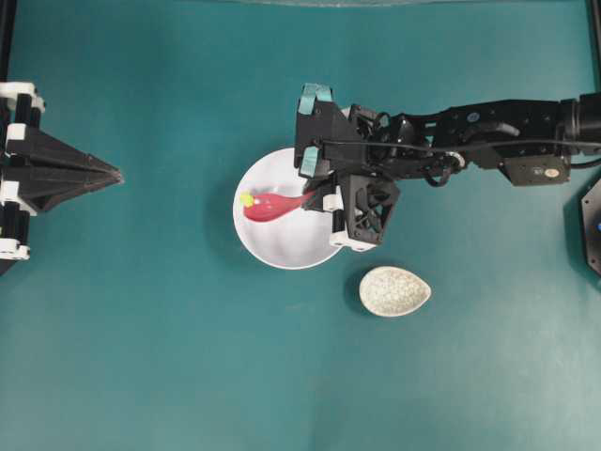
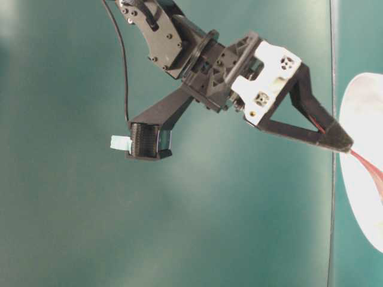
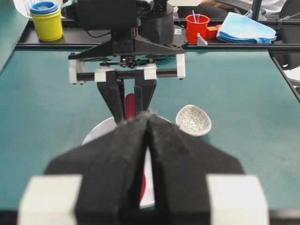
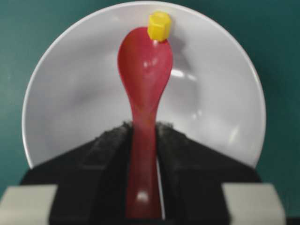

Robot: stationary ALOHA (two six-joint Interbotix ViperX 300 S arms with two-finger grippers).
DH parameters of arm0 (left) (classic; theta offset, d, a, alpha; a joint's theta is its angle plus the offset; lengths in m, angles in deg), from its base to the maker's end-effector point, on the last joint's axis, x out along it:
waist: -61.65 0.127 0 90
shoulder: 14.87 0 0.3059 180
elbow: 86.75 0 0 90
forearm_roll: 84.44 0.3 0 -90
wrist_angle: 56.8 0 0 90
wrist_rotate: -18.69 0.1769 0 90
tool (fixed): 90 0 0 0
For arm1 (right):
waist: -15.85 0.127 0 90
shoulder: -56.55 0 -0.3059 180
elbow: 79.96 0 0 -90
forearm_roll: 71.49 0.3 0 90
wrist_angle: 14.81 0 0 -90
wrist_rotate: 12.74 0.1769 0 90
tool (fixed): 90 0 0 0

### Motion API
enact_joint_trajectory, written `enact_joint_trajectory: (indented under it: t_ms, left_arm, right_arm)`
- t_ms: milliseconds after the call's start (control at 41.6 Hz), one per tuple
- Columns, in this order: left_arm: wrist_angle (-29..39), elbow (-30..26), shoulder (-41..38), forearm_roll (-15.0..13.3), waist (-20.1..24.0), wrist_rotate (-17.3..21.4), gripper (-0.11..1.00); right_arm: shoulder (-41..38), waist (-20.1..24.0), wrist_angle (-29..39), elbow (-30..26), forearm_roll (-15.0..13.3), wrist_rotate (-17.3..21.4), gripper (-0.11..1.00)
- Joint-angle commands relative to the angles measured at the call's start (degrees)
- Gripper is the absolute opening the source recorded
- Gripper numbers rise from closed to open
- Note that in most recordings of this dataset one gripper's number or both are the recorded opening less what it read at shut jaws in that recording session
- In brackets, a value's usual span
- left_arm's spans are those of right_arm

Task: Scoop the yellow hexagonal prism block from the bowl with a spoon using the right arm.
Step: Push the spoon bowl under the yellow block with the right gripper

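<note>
The white bowl (image 1: pixel 274 258) sits mid-table. My right gripper (image 1: pixel 306 198) reaches over its right rim, shut on the handle of the pink-red spoon (image 1: pixel 272 207). In the right wrist view the spoon (image 4: pixel 145 70) runs out from between the jaws of my right gripper (image 4: pixel 144 130), scoop down inside the bowl (image 4: pixel 70 93). The yellow hexagonal prism block (image 4: pixel 159 26) rests at the scoop's far tip, touching its edge. From overhead the block (image 1: pixel 247 199) lies at the bowl's left side. My left gripper (image 1: pixel 117 174) is shut and empty at the far left, well apart from the bowl.
A small speckled egg-shaped dish (image 1: pixel 394 291) lies just right of and below the bowl. At the table's far edge in the left wrist view stand a yellow cup (image 3: pixel 46 21), a red cup (image 3: pixel 197 27) and a blue cloth (image 3: pixel 248 28).
</note>
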Motion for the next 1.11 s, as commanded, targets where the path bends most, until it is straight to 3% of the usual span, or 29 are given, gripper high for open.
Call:
enact_joint_trajectory:
  t_ms: [0, 1082]
  left_arm:
    - [-0.7, -1.6, -0.2, 0.2, 0.0, 0.0, 0.0]
    - [-0.8, -1.6, -0.2, 0.2, 0.0, 0.0, 0.0]
  right_arm:
    - [2.1, 0.2, -0.7, -0.5, 0.3, -0.1, 0.24]
    - [3.3, 0.3, -3.6, 2.9, 0.3, 0.0, 0.24]
